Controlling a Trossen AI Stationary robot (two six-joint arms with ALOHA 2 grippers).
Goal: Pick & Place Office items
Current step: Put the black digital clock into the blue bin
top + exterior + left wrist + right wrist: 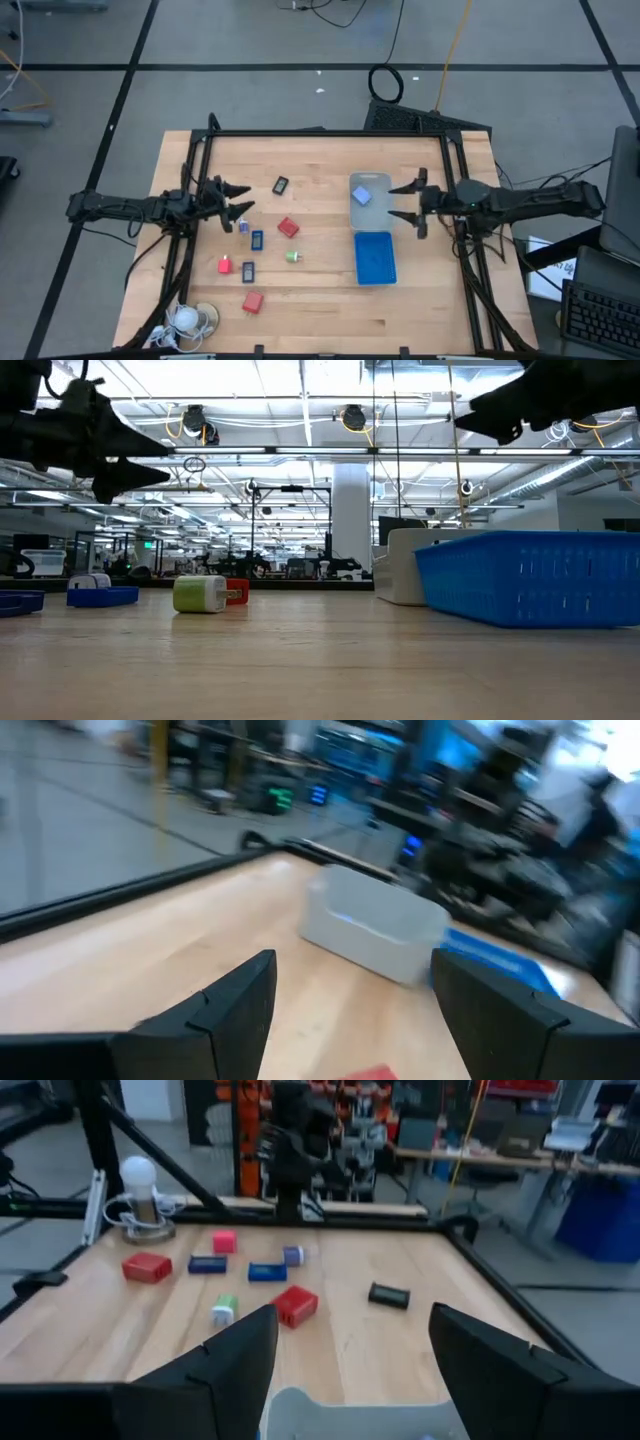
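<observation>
Early going: one light-blue cube (pixel 361 197) sits in the clear tray (pixel 370 181); the blue tray (pixel 374 257) looks empty. Other office items (pixel 254 241), red blocks and dark pieces, lie scattered on the counter (pixel 320 300). Left tool (pixel 232 203) above them and right tool (pixel 407 202) beside the clear tray both gape open, holding nothing.

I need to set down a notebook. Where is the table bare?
Bare wood lies along the table's near edge, in front of the blue tray, and between the green bit and both trays. The scattered office items crowd the left half; the clear tray sits beside the right tool.
</observation>
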